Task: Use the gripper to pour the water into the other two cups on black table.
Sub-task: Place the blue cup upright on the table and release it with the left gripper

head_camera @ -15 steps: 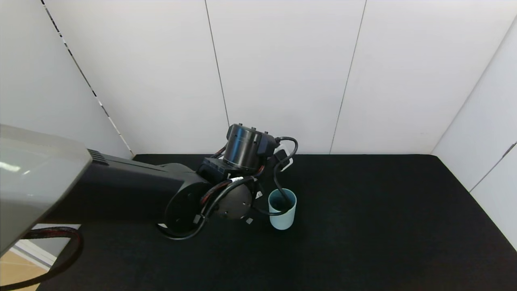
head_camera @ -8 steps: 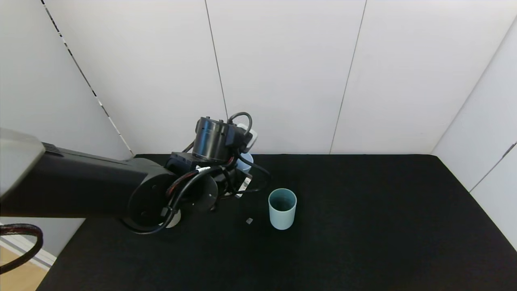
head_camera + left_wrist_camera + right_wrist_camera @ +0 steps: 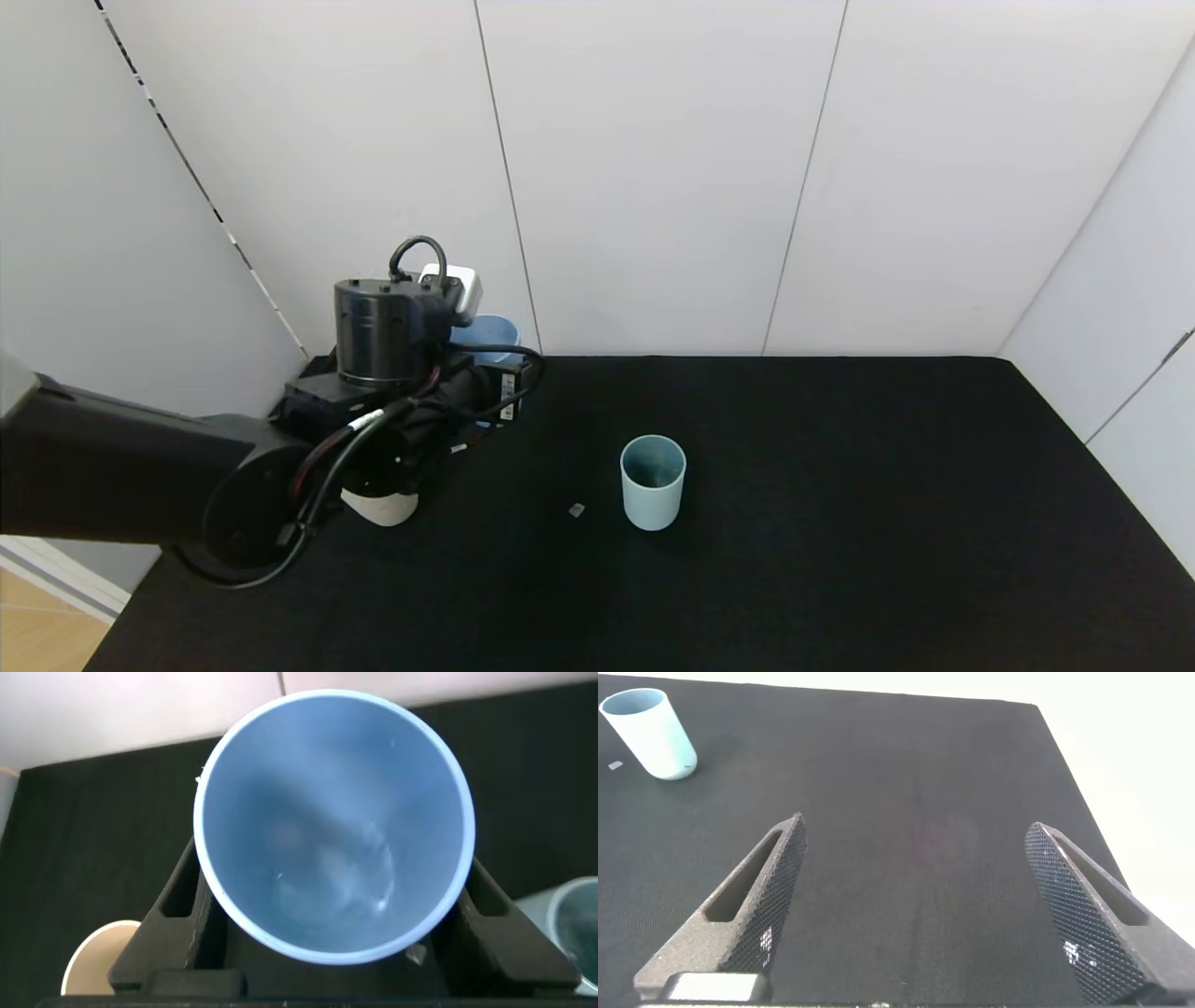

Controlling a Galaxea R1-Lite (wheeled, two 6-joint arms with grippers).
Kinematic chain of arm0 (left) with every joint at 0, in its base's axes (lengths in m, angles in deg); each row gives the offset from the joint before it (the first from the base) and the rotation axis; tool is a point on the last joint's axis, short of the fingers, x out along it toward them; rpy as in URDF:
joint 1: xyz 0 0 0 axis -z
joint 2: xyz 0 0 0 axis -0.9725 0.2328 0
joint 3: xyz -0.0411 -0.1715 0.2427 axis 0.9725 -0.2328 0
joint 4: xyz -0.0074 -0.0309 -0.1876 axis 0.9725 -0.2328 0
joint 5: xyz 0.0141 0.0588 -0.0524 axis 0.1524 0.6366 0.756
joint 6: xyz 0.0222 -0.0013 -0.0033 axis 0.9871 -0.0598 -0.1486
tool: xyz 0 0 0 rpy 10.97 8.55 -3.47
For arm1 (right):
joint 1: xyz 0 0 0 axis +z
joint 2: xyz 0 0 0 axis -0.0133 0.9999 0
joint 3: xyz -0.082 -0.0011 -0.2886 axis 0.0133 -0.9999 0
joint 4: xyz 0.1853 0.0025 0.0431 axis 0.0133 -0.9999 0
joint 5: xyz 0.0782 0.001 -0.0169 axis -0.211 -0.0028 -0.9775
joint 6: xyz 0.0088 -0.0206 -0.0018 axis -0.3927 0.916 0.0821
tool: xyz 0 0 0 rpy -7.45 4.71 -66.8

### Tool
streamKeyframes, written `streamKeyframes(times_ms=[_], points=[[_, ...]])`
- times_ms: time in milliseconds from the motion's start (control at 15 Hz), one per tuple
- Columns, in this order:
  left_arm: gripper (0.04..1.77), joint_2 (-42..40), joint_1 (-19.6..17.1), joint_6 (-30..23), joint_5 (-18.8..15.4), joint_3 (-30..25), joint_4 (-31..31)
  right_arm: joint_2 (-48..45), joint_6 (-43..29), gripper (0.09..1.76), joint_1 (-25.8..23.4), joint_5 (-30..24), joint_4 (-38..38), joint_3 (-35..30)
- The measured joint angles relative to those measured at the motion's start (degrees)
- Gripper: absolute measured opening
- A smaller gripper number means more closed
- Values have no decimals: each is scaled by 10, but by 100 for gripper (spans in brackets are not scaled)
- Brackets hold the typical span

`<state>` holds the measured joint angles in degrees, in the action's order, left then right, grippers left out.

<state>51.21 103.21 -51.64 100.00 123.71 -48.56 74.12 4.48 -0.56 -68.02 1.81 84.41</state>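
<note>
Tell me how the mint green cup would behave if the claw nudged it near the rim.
The mint green cup is taller than it is wide, standing upright, so a push near the rim would probably tip it rather than slide it. The black table looks fabric-like, likely gripping its base. Once down, its round wall would probably let it roll.

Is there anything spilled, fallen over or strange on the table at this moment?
No spill shows. One small grey scrap lies loose on the black table beside the upright mint cup. The left gripper holds the light blue cup; the beige cup stands upright.
</note>
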Motion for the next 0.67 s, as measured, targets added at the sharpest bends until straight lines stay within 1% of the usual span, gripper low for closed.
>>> streamKeyframes(times_ms=[133,200,333,533,667], points=[[121,3,-5,-5,-3,-55,74,0,0,171,0,0,0,0],[121,7,-5,-6,-5,-73,98,0,0,171,0,0,0,0],[121,17,-6,-7,-5,-81,114,0,0,171,0,0,0,0],[121,25,-4,-7,-6,-77,115,0,0,171,0,0,0,0],[121,33,-4,-12,-14,-79,114,0,0,171,0,0,0,0]])
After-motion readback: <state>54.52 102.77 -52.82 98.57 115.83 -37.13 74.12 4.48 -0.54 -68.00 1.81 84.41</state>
